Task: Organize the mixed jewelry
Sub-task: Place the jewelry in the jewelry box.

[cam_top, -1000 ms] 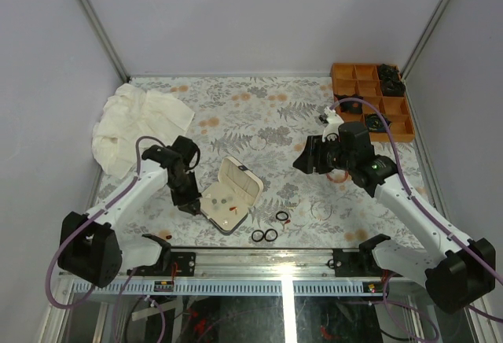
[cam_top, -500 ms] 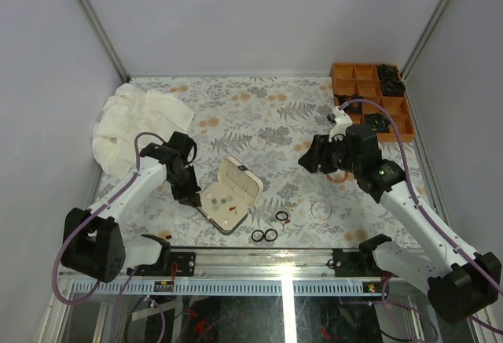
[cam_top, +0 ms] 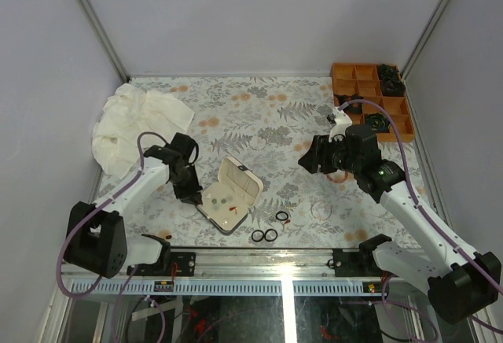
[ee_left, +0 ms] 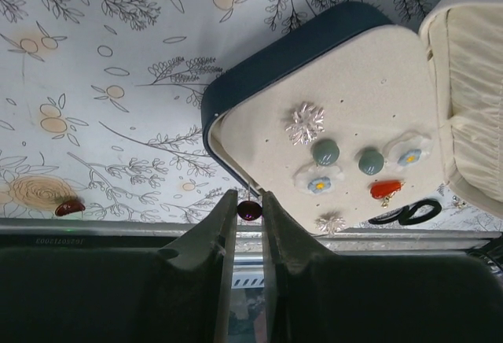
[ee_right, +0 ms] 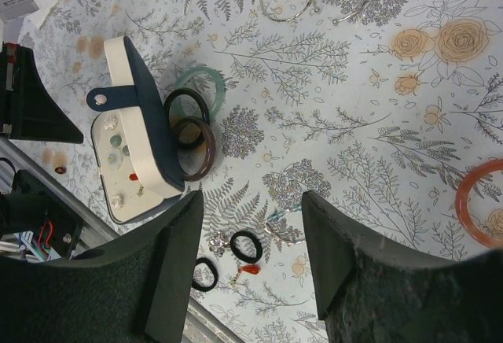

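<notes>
Because the left pincer (ee_left: 247,198) nips a tiny dark red bead (ee_left: 249,210) at its very tips beside the open case (ee_left: 369,75), a jolt could drop it on the desk (ee_left: 94,83); the right pincer (ee_right: 251,201) hangs spread above black rings (ee_right: 246,246).

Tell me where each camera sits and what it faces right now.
Top external: above, behind, looking down at the table; both arms show.
Left wrist: close over the open case, left gripper pinching a dark red bead.
Right wrist: higher, over loose black rings; open right gripper shows.
All three share the case.
</notes>
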Tool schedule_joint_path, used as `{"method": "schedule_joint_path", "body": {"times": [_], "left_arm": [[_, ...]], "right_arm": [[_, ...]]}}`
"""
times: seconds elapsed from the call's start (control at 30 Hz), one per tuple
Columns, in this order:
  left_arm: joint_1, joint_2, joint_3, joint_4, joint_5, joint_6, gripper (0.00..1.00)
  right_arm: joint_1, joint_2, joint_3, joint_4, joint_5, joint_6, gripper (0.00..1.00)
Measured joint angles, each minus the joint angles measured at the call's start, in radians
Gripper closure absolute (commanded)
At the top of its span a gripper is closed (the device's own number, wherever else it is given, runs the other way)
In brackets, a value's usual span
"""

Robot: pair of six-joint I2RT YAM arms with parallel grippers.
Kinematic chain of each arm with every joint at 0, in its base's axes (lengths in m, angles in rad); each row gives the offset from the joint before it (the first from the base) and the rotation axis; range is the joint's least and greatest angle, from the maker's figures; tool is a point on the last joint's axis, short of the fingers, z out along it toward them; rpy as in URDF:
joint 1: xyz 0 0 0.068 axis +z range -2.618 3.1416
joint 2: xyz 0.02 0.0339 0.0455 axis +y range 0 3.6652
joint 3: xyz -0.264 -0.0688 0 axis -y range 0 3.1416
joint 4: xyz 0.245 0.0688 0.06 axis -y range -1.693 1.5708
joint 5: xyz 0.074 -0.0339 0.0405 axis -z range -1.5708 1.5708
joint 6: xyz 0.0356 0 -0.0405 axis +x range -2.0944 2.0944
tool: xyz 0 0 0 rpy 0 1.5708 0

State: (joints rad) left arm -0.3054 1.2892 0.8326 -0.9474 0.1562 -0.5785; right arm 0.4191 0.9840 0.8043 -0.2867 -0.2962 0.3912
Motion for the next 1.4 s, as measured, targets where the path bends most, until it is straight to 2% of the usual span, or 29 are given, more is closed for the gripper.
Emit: {"method": "schedule_joint_path", "body": {"times": [0.6,1.4], "left_arm": [[0.005,0.071,0.0,0.081,-0.008,0.008,1.0],[0.004,0.079,-0.007,0.102,0.003,0.015,1.0]], "right_arm": [[0.0,0.006,0.0,0.001,0.001,0.0,0.4],[0.0,0.012,-0.001,0.008,0.0,0.0,0.4]]}}
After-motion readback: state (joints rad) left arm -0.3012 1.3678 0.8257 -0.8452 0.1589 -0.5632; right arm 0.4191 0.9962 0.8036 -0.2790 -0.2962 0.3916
